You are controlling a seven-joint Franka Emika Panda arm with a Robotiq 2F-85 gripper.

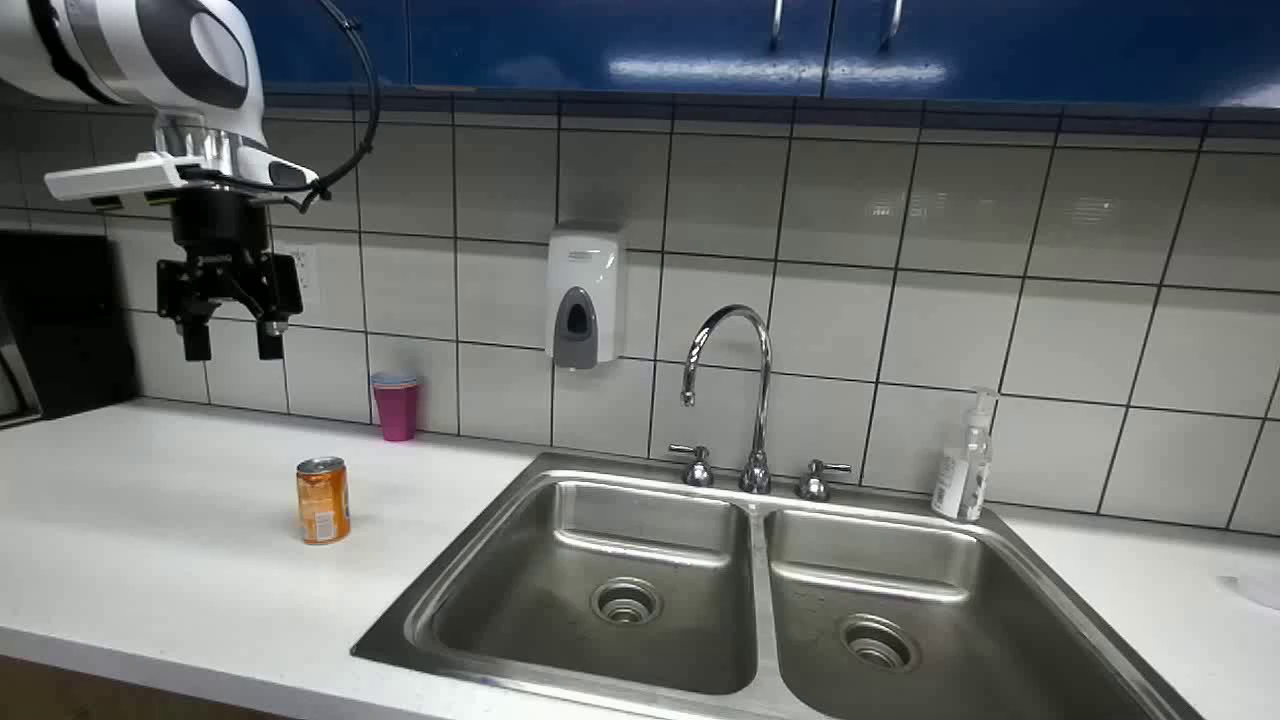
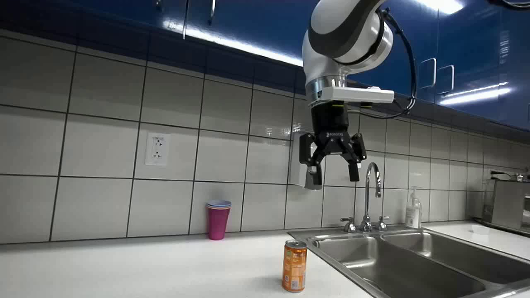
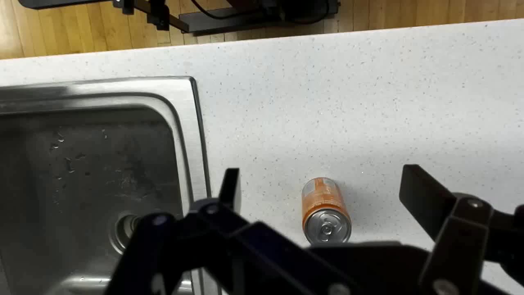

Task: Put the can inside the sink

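Observation:
The orange can (image 1: 323, 503) with a silvery top stands upright on the white counter, beside the sink. It shows also in an exterior view (image 2: 294, 267) and in the wrist view (image 3: 323, 198). The stainless double-basin sink (image 1: 762, 600) lies to its side; its rim shows in an exterior view (image 2: 340, 265) and in the wrist view (image 3: 189, 135). My gripper (image 1: 233, 345) is open and empty, well above the counter, seen also in an exterior view (image 2: 336, 176). In the wrist view the can appears between the spread fingers (image 3: 323, 180), below them and untouched.
A stack of cups with a pink outer cup (image 1: 398, 410) stands against the tiled wall. The curved chrome faucet (image 1: 760, 400) rises behind the sink, and a soap bottle (image 1: 965, 460) stands at its back corner. A dispenser (image 1: 585, 297) hangs on the wall. Blue cabinets (image 1: 620, 45) hang above.

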